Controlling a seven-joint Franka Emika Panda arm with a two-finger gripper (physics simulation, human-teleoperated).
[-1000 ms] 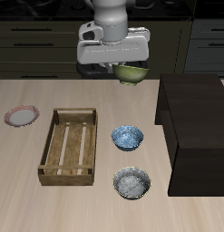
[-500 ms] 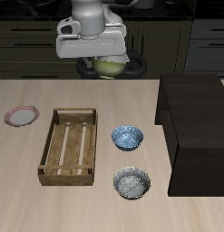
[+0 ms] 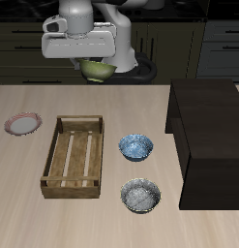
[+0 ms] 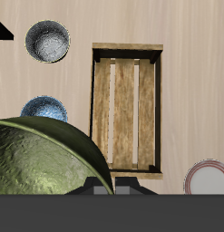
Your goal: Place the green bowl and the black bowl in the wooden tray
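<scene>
The green bowl hangs high above the table's back part, held under my gripper, which is shut on its rim. The wrist view shows the same green bowl close up, filling much of the picture. Below it lies the wooden tray, a light-brown slatted crate with nothing inside, seen too from the wrist as the wooden tray. The black bowl with its grey-speckled inside rests near the table's front edge beside the tray, and appears as the black bowl in the wrist view.
A blue bowl sits between the tray and a dark cabinet block. A small pink-rimmed plate lies on the tray's other side, visible from the wrist as well.
My gripper has carried the green bowl sideways along the table's back, from above the blue bowl's side to roughly over the tray's far end. Nothing on the table moved.
</scene>
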